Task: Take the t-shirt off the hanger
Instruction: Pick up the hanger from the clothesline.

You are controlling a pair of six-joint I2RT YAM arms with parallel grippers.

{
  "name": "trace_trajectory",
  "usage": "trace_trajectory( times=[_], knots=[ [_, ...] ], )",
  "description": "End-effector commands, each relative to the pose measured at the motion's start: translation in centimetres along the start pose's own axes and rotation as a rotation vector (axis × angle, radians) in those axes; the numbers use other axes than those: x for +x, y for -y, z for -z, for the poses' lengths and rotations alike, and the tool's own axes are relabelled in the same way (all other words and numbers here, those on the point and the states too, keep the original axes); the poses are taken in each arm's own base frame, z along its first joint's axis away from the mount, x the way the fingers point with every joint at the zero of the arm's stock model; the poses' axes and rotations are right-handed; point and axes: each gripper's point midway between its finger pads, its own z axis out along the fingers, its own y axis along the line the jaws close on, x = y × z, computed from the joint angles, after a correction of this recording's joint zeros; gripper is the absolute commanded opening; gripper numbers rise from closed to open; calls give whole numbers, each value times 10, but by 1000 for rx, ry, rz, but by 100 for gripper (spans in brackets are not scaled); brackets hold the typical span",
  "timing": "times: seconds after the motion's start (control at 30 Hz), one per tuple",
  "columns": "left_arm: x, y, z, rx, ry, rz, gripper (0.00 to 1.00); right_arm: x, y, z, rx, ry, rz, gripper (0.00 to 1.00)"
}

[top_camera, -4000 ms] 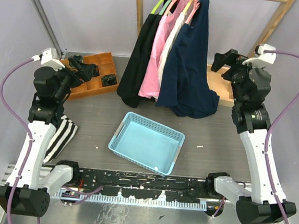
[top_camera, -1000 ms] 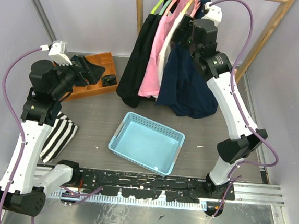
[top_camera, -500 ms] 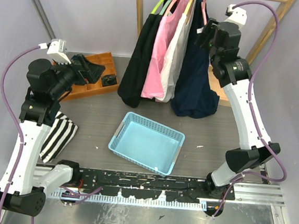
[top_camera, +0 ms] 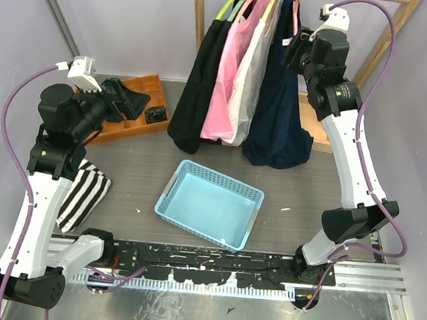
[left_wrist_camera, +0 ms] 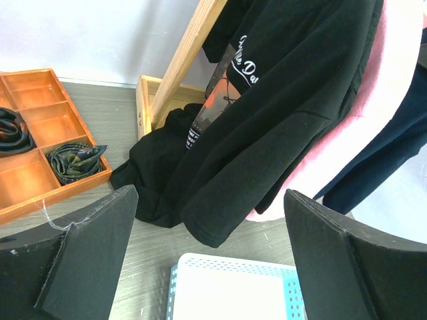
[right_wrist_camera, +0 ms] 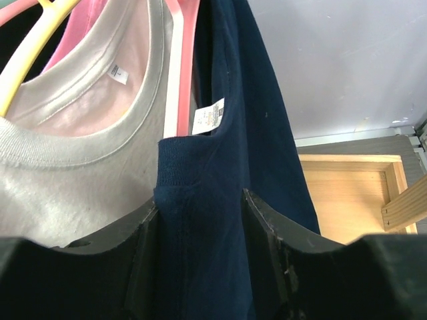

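**1. Location of the garment.** The navy t-shirt hangs on the pink hanger at the right end of the wooden rack. It lies against the grey shirt on the next hanger. Its hem reaches down to about the level of the counter; I cannot tell whether it touches.

**2. Pincer state.**
- My right pincer is up at the collar, just below the label. Its jaws stand partway apart, one on each side of the neckband, and navy cloth fills the gap between them. I cannot tell whether they actually pinch it.
- My left pincer is spread wide and holds nothing. It sits well apart from the rack.

**3. Handling properties (my judgement).**
- I expect a light, limp knit. It should drape and stretch rather than keep any shape.
- It is not fragile. A single thin layer could slide out of a slack grip.
- The neckband is doubled and looks the firmest part, so I would take hold there or at the shoulder seam beside it.
- I would gather enough cloth that both layers sit between the pads.

**4. Caution.** The collar has to stretch over the hanger's shoulder. A straight downward pull may drag the hanger along or snag the grey shirt.
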Motion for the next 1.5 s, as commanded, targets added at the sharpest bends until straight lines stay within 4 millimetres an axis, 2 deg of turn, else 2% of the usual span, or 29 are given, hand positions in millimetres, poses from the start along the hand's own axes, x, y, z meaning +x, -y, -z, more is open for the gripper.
trace_trajectory(
  times=[0.0,0.13,0.3,0.5,0.57,0.77,1.0,1.3,1.47],
  knots=[
    [-6,10,5,30,0,-22,98,-31,-1,3,-13,90,9,50],
    [-6,10,5,32,-2,-23,98,-38,0,7,-14,105,18,48],
    [-7,12,4,35,0,-22,98,-43,0,11,-14,112,23,32],
    [-10,17,5,47,3,-24,98,-43,2,11,0,105,34,26],
    [-11,20,5,54,4,-26,98,-43,3,12,0,106,36,17],
    [-17,29,7,76,11,-31,98,-51,6,16,5,137,37,1],
    [-26,40,9,97,13,-42,98,-71,5,28,-16,224,38,1],
    [-34,60,7,141,9,-68,98,-112,0,55,-50,359,37,1],
    [-37,77,2,181,-3,-93,98,-121,0,67,-57,383,38,1]
  ],
)
